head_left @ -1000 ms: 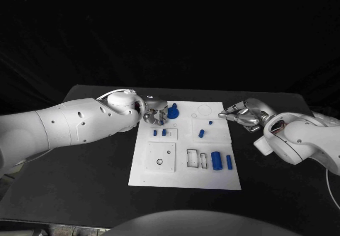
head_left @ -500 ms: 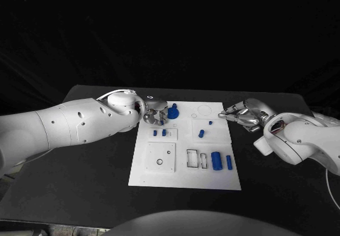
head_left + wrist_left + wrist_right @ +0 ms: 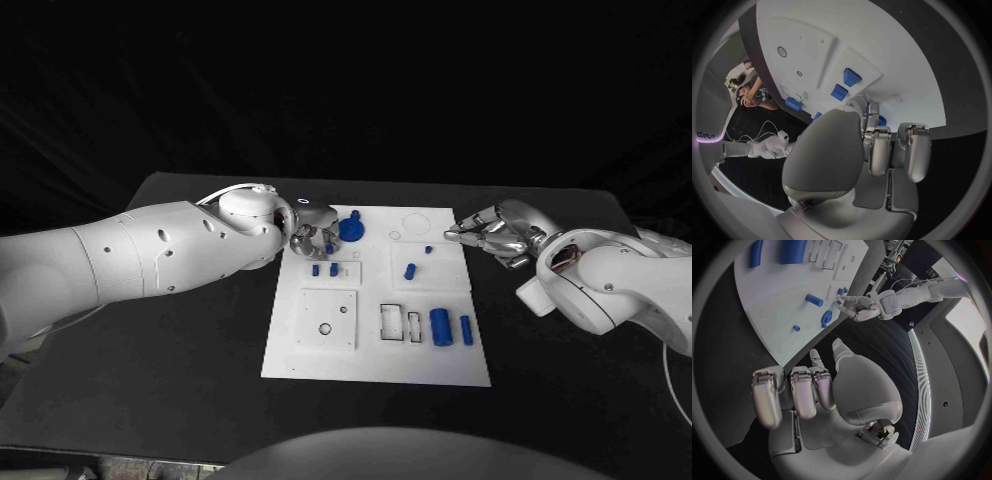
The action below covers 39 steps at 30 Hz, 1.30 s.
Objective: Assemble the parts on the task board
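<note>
Both hands parked at the far end of the task board (image 3: 378,350)

Left hand (image 3: 315,232) sits right by the round blue part (image 3: 352,229) at the board's far left corner; can't tell if it's gripping it. Right hand (image 3: 490,233) hovers off the board's right edge, fingers loosely curled, holding nothing.

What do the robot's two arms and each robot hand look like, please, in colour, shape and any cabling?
Both arms are bulky, rounded shells of glossy white plastic, dotted with small dark holes. The left robot hand and the right robot hand are silver metal, with pale grey rounded palm covers and segmented fingers ending in smooth pads. A thin white cable loops over the left wrist.
</note>
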Available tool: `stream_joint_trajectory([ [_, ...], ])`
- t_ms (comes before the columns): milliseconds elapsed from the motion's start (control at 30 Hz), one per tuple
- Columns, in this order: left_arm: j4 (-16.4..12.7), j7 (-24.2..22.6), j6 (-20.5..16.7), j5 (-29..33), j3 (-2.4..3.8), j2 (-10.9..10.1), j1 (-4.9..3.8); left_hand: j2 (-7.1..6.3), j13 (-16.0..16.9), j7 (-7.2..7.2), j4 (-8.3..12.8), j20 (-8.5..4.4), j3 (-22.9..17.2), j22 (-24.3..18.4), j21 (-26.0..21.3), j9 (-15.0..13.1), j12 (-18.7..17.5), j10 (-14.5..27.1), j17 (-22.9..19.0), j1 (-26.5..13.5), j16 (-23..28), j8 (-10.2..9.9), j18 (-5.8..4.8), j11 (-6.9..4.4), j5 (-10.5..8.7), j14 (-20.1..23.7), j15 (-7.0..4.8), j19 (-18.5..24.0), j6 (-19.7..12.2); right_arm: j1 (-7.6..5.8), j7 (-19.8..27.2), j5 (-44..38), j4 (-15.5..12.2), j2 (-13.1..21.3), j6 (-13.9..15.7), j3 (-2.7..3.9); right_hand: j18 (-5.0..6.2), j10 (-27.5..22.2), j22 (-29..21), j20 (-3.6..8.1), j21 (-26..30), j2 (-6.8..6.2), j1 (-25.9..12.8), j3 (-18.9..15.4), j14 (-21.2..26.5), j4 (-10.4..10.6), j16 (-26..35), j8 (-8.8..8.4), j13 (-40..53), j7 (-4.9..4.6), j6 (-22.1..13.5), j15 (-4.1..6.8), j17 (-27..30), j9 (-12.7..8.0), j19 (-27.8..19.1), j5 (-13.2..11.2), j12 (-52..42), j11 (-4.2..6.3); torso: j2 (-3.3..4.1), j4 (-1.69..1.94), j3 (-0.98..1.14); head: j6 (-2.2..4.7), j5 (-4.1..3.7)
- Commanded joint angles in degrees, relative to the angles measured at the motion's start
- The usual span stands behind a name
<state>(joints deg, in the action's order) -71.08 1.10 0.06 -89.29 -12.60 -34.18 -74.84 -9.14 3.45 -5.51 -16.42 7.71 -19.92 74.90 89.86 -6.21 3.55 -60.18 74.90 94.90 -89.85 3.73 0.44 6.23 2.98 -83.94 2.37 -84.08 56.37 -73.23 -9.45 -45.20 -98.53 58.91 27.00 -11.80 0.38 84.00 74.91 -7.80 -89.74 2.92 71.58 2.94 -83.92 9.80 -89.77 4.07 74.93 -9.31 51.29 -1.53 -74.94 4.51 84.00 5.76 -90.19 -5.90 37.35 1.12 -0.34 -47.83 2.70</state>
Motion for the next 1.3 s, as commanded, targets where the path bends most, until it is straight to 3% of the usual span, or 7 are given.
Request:
stream_joint_trajectory([
  [33, -0.18, 0.43, -0.40, 0.13, 0.03, 0.00, -0.01, -0.68, 0.03, -0.09, -0.03, 0.54, 0.34, 15.10, 0.14, 0.12, 0.00, 0.43, 15.10, -0.13, -0.15, -0.04, -0.44, 0.13, 0.16, -6.06, 0.51, -5.92, -0.51, 0.04, -0.04, -0.26, -0.01, -0.05, -0.98, -0.01, -0.38, 6.00, 15.09, -0.09, -0.26, 0.49, 0.12, -0.13, -6.08, 0.26, -0.23, 0.09, 15.07, 0.01, 0.42, 0.02, -15.06, 0.08, 6.00, 0.11, 0.19, 0.37, -0.02, -0.02, -0.01, 0.07, 0.05],
  [267, -0.52, 0.84, -3.81, 0.10, 0.02, -0.54, 0.00, -0.64, 0.08, 0.32, -0.03, 1.15, 1.03, 15.10, 0.14, 1.15, 0.18, 0.70, 15.10, -0.44, -0.15, -0.18, -0.44, 0.86, 0.16, -6.06, 1.15, -5.92, -3.93, 0.05, -0.22, -0.27, 0.07, -0.07, -1.35, -0.01, -0.38, 6.00, 15.09, -0.09, -0.26, 0.49, 0.12, -0.13, -6.08, 0.26, -0.23, 0.09, 15.07, 0.01, 0.42, 0.02, -15.06, 0.08, 6.00, 0.11, 0.19, 0.37, 0.01, 0.03, -0.01, 0.28, 0.02],
  [433, -0.79, 1.43, -6.67, -0.03, 0.03, -1.27, 0.00, -0.65, 0.10, 2.68, -0.14, 1.56, 3.79, 15.10, 0.14, 2.66, 0.22, 1.01, 15.10, -1.01, -0.15, -0.22, -0.44, 1.17, 0.19, -6.06, 1.40, -5.92, -14.85, 0.05, -0.35, -0.29, 0.15, -0.06, -1.58, -0.01, -0.38, 6.00, 15.09, -0.08, -0.26, 0.49, 0.15, -0.14, -6.08, 0.25, -0.23, 0.10, 15.07, 0.01, 0.47, 0.02, -15.06, 0.09, 6.00, 0.11, 0.19, 0.37, -0.01, 0.06, -0.04, 0.37, -0.05],
  [867, -5.01, -0.68, -11.05, 0.43, 0.22, -7.65, -0.78, -3.28, 0.22, -3.38, -0.45, -0.29, 15.01, 15.10, 0.14, 2.16, 0.41, 4.47, 15.10, -6.10, -0.15, 2.11, -0.44, -0.21, 0.26, -6.06, -1.20, -5.92, -12.21, 0.08, 1.68, -1.92, 0.75, -0.11, 1.27, -0.02, -0.38, 6.00, 15.09, -0.17, -0.26, 0.52, 1.87, -0.70, -6.08, -0.37, -0.23, -0.07, 15.07, 0.38, 0.75, -0.10, -15.06, 0.11, 6.00, 0.16, 0.19, 1.16, -0.04, 0.06, -0.03, 0.39, -0.38],
  [900, -5.38, -1.05, -11.51, 1.10, 0.23, -8.26, -0.92, -3.25, 0.23, -3.47, -0.50, -0.39, 16.15, 15.10, 0.14, 2.13, 0.48, 4.43, 15.10, -6.83, -0.15, 2.25, -0.44, -0.21, 0.28, -6.06, -1.35, -5.92, -11.72, 0.09, 2.05, -2.56, 0.88, -0.19, 1.70, -0.02, -0.38, 4.74, 15.09, -0.06, -0.26, 0.72, 2.34, -0.63, -6.08, -0.41, -0.23, -0.05, 14.24, 0.46, 0.83, 0.07, -15.06, 0.13, 6.00, 0.12, 1.03, 1.35, -0.04, 0.06, -0.03, 0.40, -0.39],
  [1067, -7.01, -4.88, -16.60, 10.37, 0.26, -10.87, -1.36, -2.10, 0.33, -4.15, -0.51, 0.13, 17.55, 14.86, -0.40, 1.77, 1.52, 1.90, 12.01, -8.85, 2.20, 3.43, -0.27, 0.21, 0.33, -4.79, -0.34, -5.45, -8.27, 0.09, 3.22, -7.43, 1.80, -0.81, 3.33, -0.02, -0.38, -27.75, 15.09, 0.68, -0.26, 1.25, 5.79, 0.78, -6.08, 0.06, -0.23, 0.19, -16.73, 0.94, 1.64, 0.94, -15.06, 0.32, 6.00, -0.14, 37.33, 1.98, -0.03, 0.05, -0.08, 0.64, -1.50],
  [1300, -9.07, -13.45, -25.81, 35.58, 0.25, -12.44, -1.49, 0.21, 0.30, -3.65, -0.45, 0.24, 16.08, 12.88, -5.22, 1.16, 2.69, -2.58, 4.36, -9.57, 8.70, 4.86, 1.10, -0.44, 1.18, -1.54, -0.61, -1.53, -2.74, 0.09, 4.09, -17.01, 4.02, -2.62, 4.11, -0.01, -0.38, -29.97, 15.09, 0.63, -0.26, 0.05, 10.42, 3.51, -6.08, 1.97, -0.23, 0.32, -38.57, 1.06, 2.46, 0.63, -15.06, 0.47, 6.00, -1.06, 60.77, 1.79, -0.03, -0.04, -0.04, 1.08, -2.67],
])
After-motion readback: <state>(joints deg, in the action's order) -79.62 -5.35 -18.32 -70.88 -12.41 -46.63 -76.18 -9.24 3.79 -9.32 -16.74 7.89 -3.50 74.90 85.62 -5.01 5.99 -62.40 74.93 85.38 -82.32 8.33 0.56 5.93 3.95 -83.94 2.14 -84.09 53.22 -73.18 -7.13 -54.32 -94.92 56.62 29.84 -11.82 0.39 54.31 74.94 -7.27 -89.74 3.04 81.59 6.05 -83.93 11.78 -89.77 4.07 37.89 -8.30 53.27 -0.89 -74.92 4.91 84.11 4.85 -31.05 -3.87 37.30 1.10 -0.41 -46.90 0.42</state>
